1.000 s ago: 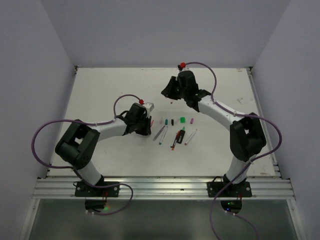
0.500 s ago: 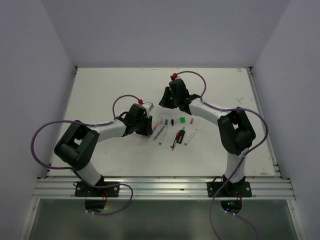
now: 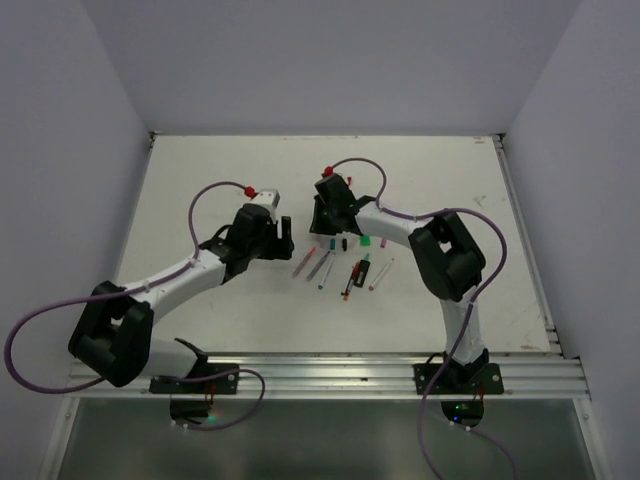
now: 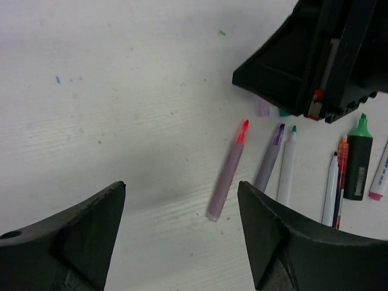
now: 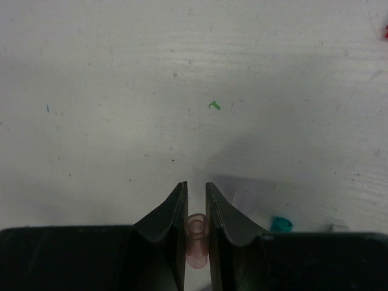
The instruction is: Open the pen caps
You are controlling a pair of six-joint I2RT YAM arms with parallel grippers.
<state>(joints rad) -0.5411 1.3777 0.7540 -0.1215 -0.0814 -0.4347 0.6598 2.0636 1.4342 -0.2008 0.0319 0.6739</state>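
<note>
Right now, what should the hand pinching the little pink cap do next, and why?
Probably open the right gripper and drop the pink cap beside the teal cap: the pink pen already lies bare-tipped below the open left gripper.

Hidden: pale pink plastic cap [image 5: 196,233], lower end lost between the fingers of the right gripper [image 5: 196,193]. Small teal plastic cap [image 5: 280,223], near part behind that gripper's black body.
Cut off: red fleck [image 5: 385,30] at the far right edge, unidentifiable. Whitish pen barrel with pink end [image 4: 381,174], clipped at the right edge.
Too small: caps in the top view.
</note>
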